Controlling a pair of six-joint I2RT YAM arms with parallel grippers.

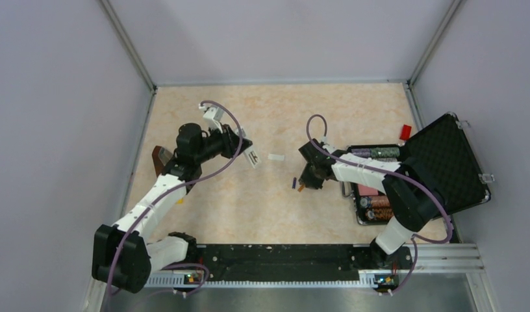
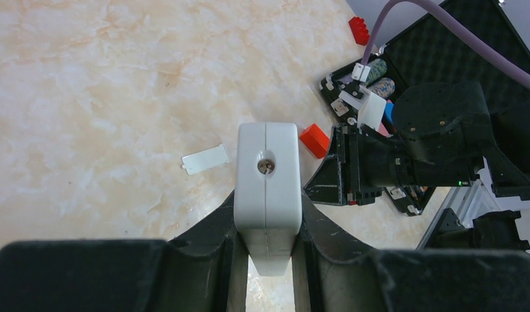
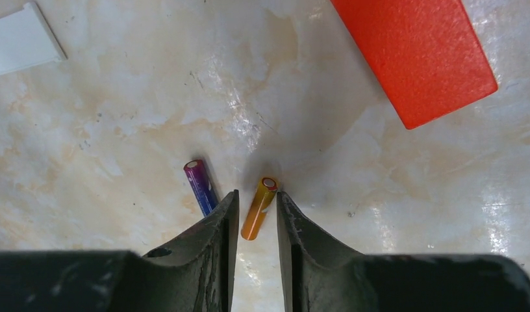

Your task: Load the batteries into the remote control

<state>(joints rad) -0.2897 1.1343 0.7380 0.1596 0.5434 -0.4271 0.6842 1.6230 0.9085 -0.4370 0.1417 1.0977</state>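
Marbled beige worktop [image 1: 275,117] on my screens, grey walls around it. Right pincer [image 3: 257,194] is down low over the surface, jaws a little apart and straddling the orange battery [image 3: 254,218]. It lies tilted on the worktop between the fingers [image 3: 223,227]. I see a sliver of surface on either side of it, so no clamp on it.

Just beside it, outside the jaws, lies the purple battery [image 3: 201,188], its near end tucked behind one finger. Further out there's a red block [image 3: 415,55] on one side and a corner of the white plate [image 3: 22,39] on the other. Both lie flat and apart from the batteries.

Over to the left pincer [image 2: 267,218]: closed on the remote [image 2: 267,156], gripping the white bar by its long sides. One end pokes out past the fingertips, with a small round metal part on its end face.

From above, the remote is well left of the batteries, and the plate lies between them. Behind the right arm an open black case [image 1: 444,166] with a foam-lined lid sits at the worktop's right side.
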